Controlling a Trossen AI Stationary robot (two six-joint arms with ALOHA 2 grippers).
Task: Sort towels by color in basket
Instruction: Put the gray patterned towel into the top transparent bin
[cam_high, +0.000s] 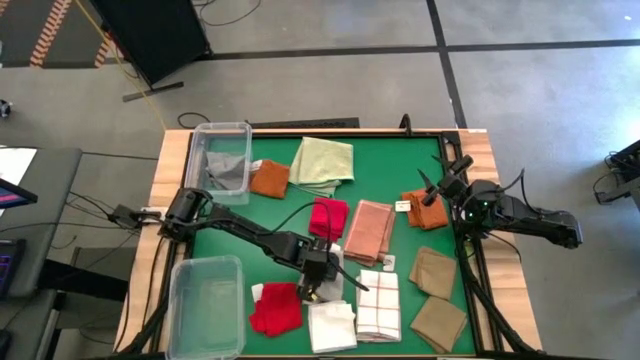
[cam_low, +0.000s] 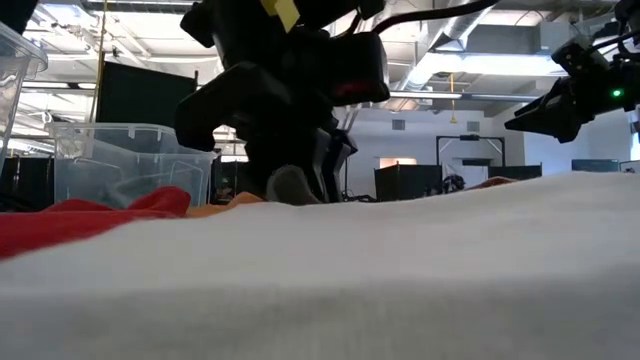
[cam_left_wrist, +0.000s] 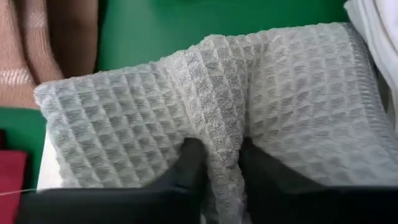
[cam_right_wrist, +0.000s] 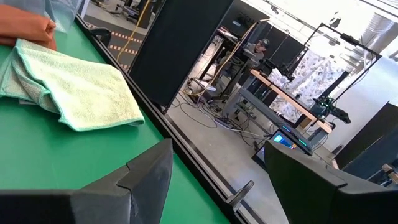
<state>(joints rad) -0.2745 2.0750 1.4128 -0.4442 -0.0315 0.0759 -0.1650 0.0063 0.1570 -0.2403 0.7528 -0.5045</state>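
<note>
two arms are over the green mat (cam_high: 395, 170). the left gripper (cam_high: 318, 283) is down at the near-middle of it, and the left wrist view shows its fingers (cam_left_wrist: 180, 168) pinched tight on a ridge of the grey waffle towel (cam_left_wrist: 249, 106). just beside that spot lie a red towel (cam_high: 275, 308), a white towel (cam_high: 331, 326) and a white-checked towel (cam_high: 379, 305) — another red towel (cam_high: 328, 217) and a salmon pink towel (cam_high: 368, 230) lie farther in. the pale green towel (cam_high: 323, 162) sits at the far edge. the right gripper (cam_high: 447, 176) hangs raised near the right side, fingers spread apart and empty, by a rust-orange towel (cam_high: 425, 210). two clear bins (cam_high: 206, 305) stand at the left.
</note>
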